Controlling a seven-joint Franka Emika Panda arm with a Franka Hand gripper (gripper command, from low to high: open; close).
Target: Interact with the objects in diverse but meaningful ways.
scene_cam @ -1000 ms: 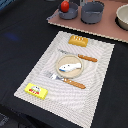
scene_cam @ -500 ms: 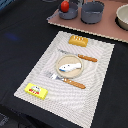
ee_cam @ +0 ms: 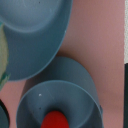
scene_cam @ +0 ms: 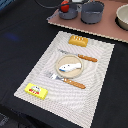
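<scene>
**Scene state: tomato in pot at the back of the bench**

Dark bench surface carries a pale woven mat in the middle and a pink tray along the far edge.

On the mat:
- A biscuit block lies at the far end.
- A fish rests on a small plate at the centre, between a knife on the far side and a fork on the near side.
- A yellow packet lies at the near corner, toward the exterior view's left.

On the tray:
- A grey pot stands near the middle.
- A second grey pot stands just beside it, toward the exterior view's left.
- A tomato sits at this second pot.
- A pale bowl stands at the exterior view's right edge.

Key relation: in the wrist view, the tomato lies inside a round grey pot, close below the camera. Judged from this, the end effector is above the tray, and the larger grey pot is the nearest thing to it. The tomato is round, so no long axis governs the approach. The pot wall surrounds it, so a descent from above looks the likely route.

End effector: the fingers cannot be made out clearly in either view. Its opening cannot be told, nor whether it holds or touches anything.
</scene>
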